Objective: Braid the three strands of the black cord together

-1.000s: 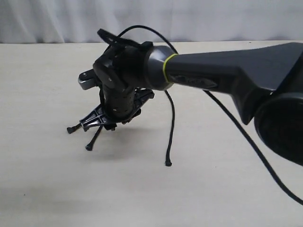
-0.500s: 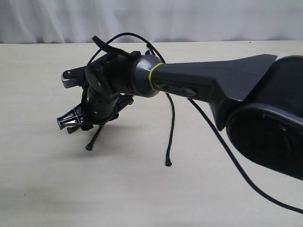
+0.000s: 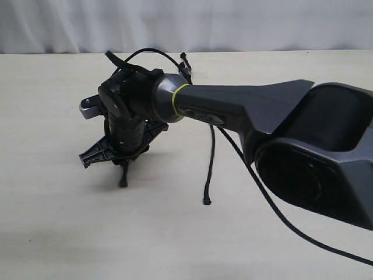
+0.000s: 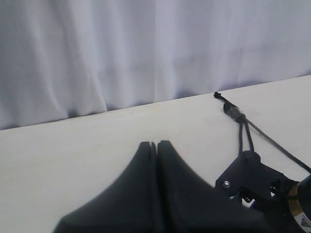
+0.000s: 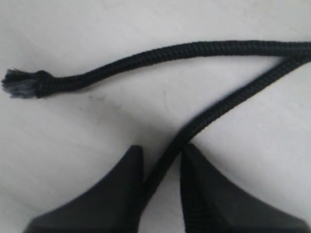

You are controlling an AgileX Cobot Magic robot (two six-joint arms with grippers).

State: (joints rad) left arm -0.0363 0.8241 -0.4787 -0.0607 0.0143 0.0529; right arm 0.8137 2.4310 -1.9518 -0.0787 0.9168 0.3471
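Observation:
The black cord's knotted end with its clip [image 3: 186,63] lies at the back of the table, also seen in the left wrist view [image 4: 232,111]. My right arm reaches across to the left, its gripper [image 3: 105,153] low over two strands. In the right wrist view the gripper [image 5: 163,148] is open by a narrow gap with one strand [image 5: 228,99] running between its fingers, touching one and clear of the other. A second strand [image 5: 126,63] with a frayed tip lies just beyond. The third strand [image 3: 210,163] lies apart to the right. My left gripper [image 4: 156,143] is shut and holds nothing.
The smooth robot-arm cable [image 3: 280,216] trails across the table [image 3: 58,233] toward the right front. The bulky right arm [image 3: 303,146] covers much of the right side. A white curtain [image 3: 233,23] hangs behind the table's far edge.
The right gripper swung left, then dropped lower over the two left strands. One strand tip shifted right; the tip that showed farther left is now hidden. The third strand stayed put.

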